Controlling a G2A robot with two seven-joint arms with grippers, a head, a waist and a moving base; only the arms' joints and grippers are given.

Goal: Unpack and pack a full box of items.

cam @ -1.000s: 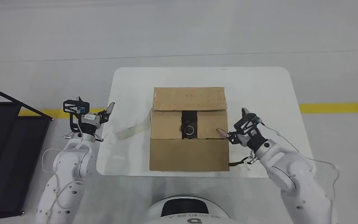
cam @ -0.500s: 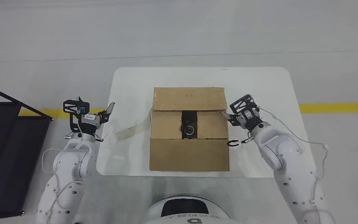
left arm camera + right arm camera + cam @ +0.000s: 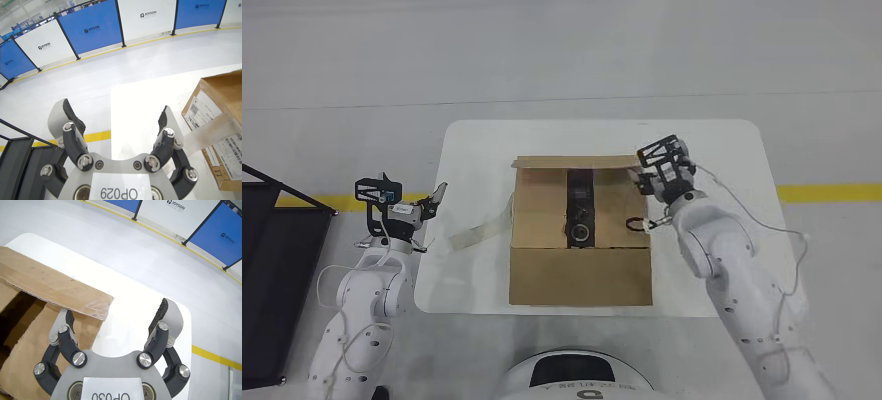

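Cardboard box (image 3: pixel 580 262) mid-unpacking: right gripper (image 3: pixel 116 307), fingers spread, props the raised far flap (image 3: pixel 56 289), which likely needs folding fully back next; left gripper (image 3: pixel 115 108) hangs spread, empty.

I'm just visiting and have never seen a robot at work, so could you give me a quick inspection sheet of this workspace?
Surface: white table, with the box at its middle.
Job's things: cardboard box; far flap lifted, near flap open; a dark round item shows in the gap between the inner flaps.
Clutter: loose tape strip trailing from the box's side onto the table.
Grippers: left gripper open, holding nothing, at the table's edge; right gripper open, one finger under the lifted flap.
Cables: thin cable looping along the right arm.
Surroundings: yellow floor line, black rack beside the table, blue and white fence panels.
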